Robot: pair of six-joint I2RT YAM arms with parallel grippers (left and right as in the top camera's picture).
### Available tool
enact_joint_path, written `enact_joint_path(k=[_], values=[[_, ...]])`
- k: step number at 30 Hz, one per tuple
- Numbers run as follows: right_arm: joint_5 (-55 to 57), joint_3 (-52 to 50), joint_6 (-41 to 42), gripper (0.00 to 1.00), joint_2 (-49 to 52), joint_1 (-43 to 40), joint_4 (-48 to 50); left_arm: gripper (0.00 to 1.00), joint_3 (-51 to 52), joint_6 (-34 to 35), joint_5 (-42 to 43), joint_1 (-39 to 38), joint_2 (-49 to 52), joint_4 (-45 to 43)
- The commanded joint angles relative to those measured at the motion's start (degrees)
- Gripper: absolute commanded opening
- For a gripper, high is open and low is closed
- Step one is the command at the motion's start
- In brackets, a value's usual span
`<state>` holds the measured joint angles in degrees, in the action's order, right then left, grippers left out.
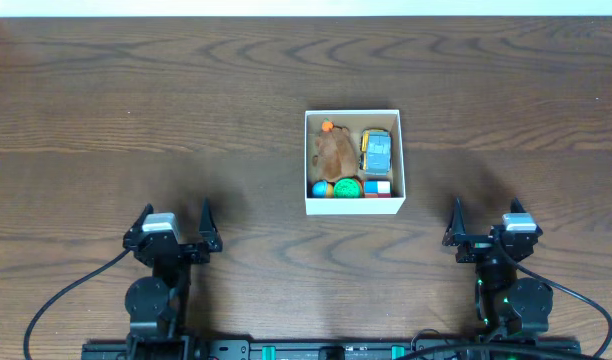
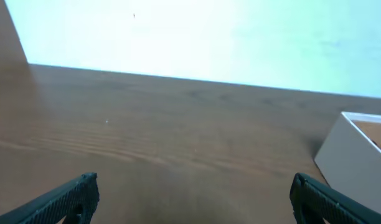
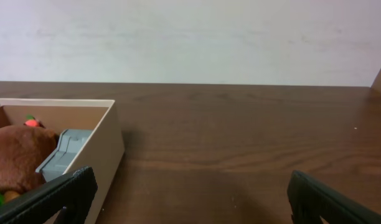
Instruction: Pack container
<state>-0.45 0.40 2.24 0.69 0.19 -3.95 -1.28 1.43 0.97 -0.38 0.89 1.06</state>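
Claw placement well back from the container (image 1: 354,206) seems right: it sits mid-way across the counter (image 1: 106,120), already holding a brown plush (image 1: 335,152), a grey toy car (image 1: 377,152) and small balls (image 1: 347,187), so packing looks complete and any reach risks nudging it. Left claw (image 1: 176,213) and right claw (image 1: 485,212) are both spread wide, empty, touching nothing.

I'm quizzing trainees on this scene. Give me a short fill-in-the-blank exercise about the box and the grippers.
1. The left gripper and right gripper are both ____.
2. The plush lies ____ the container.
3. The ball beside the blue ball is ____.
Missing words: open; inside; green.
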Motion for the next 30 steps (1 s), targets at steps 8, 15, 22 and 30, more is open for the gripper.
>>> enact_joint_path(k=[8, 15, 22, 30], values=[[0.2, -0.1, -1.0, 0.99, -0.3, 0.3, -0.3, 0.98, 1.0, -0.5, -2.9, 0.5, -0.8, 3.0], [0.2, -0.1, -1.0, 0.99, -0.3, 0.3, -0.3, 0.98, 1.0, -0.5, -3.0, 0.5, -0.7, 3.0], [0.2, -0.1, -1.0, 0.99, -0.3, 0.3, -0.3, 0.98, 1.0, -0.5, -3.0, 0.5, -0.7, 3.0], [0.2, -0.1, -1.0, 0.99, -0.3, 0.3, -0.3, 0.98, 1.0, -0.5, -3.0, 0.5, -0.7, 3.0]])
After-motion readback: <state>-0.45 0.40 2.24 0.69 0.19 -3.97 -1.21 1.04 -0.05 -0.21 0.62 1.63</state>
